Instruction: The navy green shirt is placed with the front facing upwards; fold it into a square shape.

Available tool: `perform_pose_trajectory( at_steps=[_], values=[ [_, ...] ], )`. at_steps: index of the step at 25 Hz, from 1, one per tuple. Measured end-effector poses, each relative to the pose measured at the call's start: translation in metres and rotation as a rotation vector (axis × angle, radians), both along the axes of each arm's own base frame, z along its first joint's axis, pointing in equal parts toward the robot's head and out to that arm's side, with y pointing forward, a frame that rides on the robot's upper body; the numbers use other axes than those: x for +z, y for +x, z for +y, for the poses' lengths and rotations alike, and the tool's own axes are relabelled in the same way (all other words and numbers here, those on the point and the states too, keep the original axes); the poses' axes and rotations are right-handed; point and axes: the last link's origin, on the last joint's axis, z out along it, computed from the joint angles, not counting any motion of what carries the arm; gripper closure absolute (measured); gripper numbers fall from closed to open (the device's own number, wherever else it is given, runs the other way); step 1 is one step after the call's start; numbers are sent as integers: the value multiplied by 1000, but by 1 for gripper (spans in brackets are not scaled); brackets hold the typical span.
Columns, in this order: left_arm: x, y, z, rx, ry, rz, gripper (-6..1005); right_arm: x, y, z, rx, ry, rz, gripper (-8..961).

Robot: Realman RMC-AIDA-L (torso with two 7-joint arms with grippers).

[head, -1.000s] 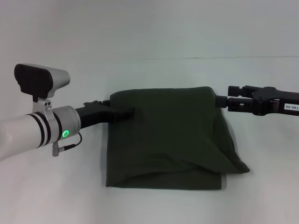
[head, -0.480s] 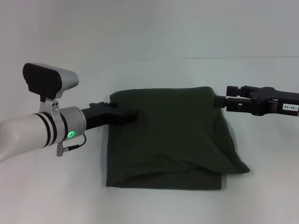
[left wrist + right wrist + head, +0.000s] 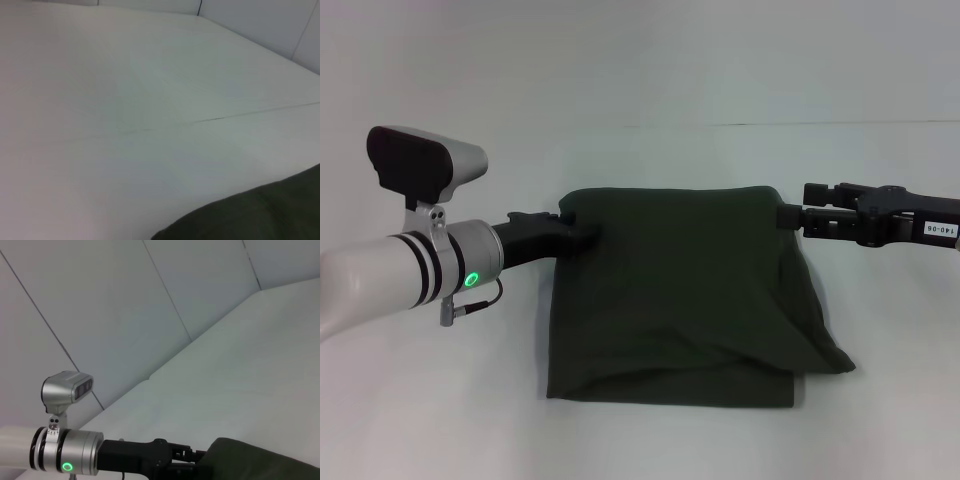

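Note:
The navy green shirt (image 3: 680,290) lies folded into a rough rectangle on the white table, plain green side up, with no lettering showing. Its lower right corner bulges out past the fold. My left gripper (image 3: 582,232) is at the shirt's far left corner, right at the cloth edge. My right gripper (image 3: 786,215) is at the far right corner, open above the cloth. A strip of the shirt shows in the left wrist view (image 3: 260,215). The right wrist view shows the shirt's edge (image 3: 260,462) and my left gripper (image 3: 192,456) beside it.
The white table (image 3: 640,80) stretches around the shirt on all sides. A thin seam (image 3: 820,124) crosses it behind the shirt. Grey wall panels (image 3: 125,300) stand behind the table.
My left gripper has shifted only slightly at the shirt's far left corner and has begun to close. The shirt and the right arm have stayed put.

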Motion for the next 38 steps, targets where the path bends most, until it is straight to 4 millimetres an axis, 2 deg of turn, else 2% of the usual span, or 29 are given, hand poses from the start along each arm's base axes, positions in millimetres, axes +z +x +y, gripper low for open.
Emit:
perform_pose_trajectory(
  at_steps=[6,8,14,26,38],
  values=[
    [1,3,3,-4,3,-3,524,-1,-1,0,2,-1,0,29],
    [1,4,4,-5,4,-4,754,-1,-1,0,2,-1,-1,29],
    [2,12,8,-18,3,-17,961,-1,0,0,0,1,-3,29],
    [3,39,24,-43,9,-50,960,-1,1,-1,2,6,3,29],
    [12,41,33,-2,66,-96,961,2,4,-2,-8,10,16,30]
  ],
)
